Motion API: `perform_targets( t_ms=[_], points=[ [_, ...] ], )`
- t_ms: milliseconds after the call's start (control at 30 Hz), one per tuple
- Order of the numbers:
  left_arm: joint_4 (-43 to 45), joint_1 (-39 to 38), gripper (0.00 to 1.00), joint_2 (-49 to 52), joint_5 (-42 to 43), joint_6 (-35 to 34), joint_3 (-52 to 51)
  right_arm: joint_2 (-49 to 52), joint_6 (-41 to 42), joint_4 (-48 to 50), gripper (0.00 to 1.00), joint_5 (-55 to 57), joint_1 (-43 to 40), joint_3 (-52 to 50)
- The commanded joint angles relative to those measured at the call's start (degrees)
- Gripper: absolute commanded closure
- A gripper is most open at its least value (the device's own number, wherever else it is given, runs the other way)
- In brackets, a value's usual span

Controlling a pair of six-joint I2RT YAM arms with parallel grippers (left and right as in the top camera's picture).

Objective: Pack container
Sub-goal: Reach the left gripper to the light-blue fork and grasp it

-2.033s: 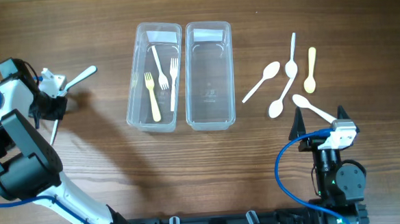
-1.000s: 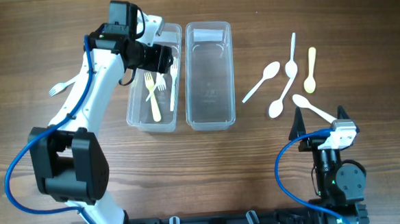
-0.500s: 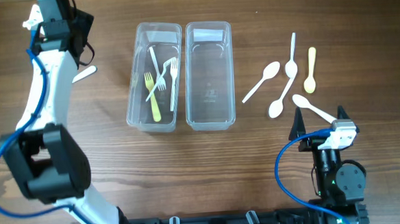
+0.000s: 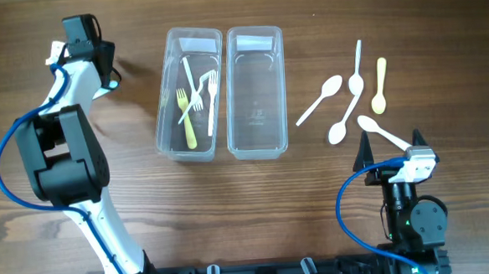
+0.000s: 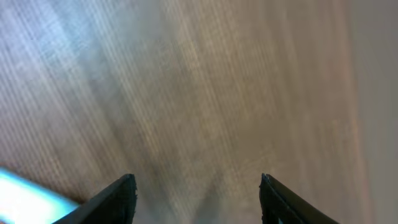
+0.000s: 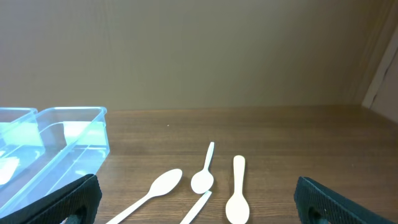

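We find the left gripper (image 5: pixel 198 193) at the upper left of the overhead view, left of both containers. Its wrist picture is badly blurred: only wood grain, part of a white utensil and two fingertips standing apart. The right gripper (image 4: pixel 390 149) sits at the lower right with its jaws spread wide, just below five spoons (image 4: pixel 331 85) scattered on the table (image 4: pixel 130 202). The left container (image 4: pixel 162 133) holds forks (image 4: pixel 187 123) so tangled we cannot count them surely. The right container (image 4: pixel 258 145) stands just beside it; whether they touch, we cannot tell.
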Motion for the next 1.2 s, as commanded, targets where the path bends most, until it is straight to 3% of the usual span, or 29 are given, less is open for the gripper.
perform_targets(
  t_ms=[0,167,367,567,700,833,967,1100,1167],
  points=[
    [-6.1,0.2,0.35,0.7,1.4,-2.2,0.5,-0.5,-0.6,0.3,0.00,-0.9,-0.2,-0.1],
    [-13.2,0.2,0.32,0.7,2.3,-2.3,0.5,-0.5,-0.6,0.3,0.00,-0.9,-0.2,-0.1],
    [-22.5,0.2,0.28,-0.1,8.9,-2.2,0.5,-0.5,-0.6,0.3,0.00,-0.9,-0.2,-0.1],
    [-33.9,0.2,0.22,-4.1,2.8,-1.5,0.5,-0.5,-0.6,0.3,0.00,-0.9,-0.2,-0.1],
    [-32.6,0.2,0.20,-6.5,0.3,5.6,0.5,-0.5,-0.6,0.3,0.00,-0.9,-0.2,-0.1],
    [-30.3,-0.8,0.19,-10.4,4.7,12.5,0.5,-0.5,-0.6,0.3,0.00,-0.9,-0.2,-0.1],
    [-38.9,-0.6,0.30,-14.3,-3.9,15.3,0.5,-0.5,-0.6,0.3,0.00,-0.9,-0.2,-0.1],
    [-45.0,-0.5,0.15,-13.3,-12.2,16.6,0.4,-0.5,-0.6,0.3,0.00,-0.9,-0.2,-0.1],
    [-44.1,0.1,0.21,-13.2,-11.4,25.2,0.4,-0.5,-0.6,0.3,0.00,-0.9,-0.2,-0.1]
  ],
)
